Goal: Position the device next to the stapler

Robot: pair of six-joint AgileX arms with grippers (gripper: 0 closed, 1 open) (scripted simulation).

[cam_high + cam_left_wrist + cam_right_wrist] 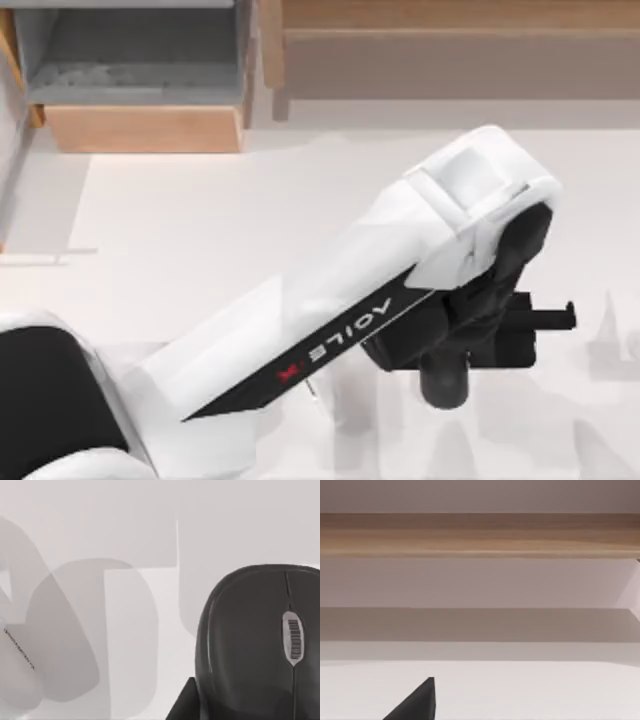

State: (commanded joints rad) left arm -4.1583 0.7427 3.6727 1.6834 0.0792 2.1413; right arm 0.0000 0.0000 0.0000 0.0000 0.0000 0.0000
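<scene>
The device [250, 645] is a dark grey computer mouse with a ridged scroll wheel, seen close up in the left wrist view. It hangs above the white table. My left gripper [548, 320] is shut on the device, and one black finger [182, 703] lies against its side. In the top view my left arm reaches across from the lower left, and the gripper is over the right part of the table. The stapler is partly in view at the lower left of the left wrist view. My right gripper [418, 702] is parked, facing the wooden furniture.
A wooden shelf unit [140, 100] stands at the back left and a long wooden board [450, 50] runs along the back right. Soft shadows of the arm fall on the white table [200, 230].
</scene>
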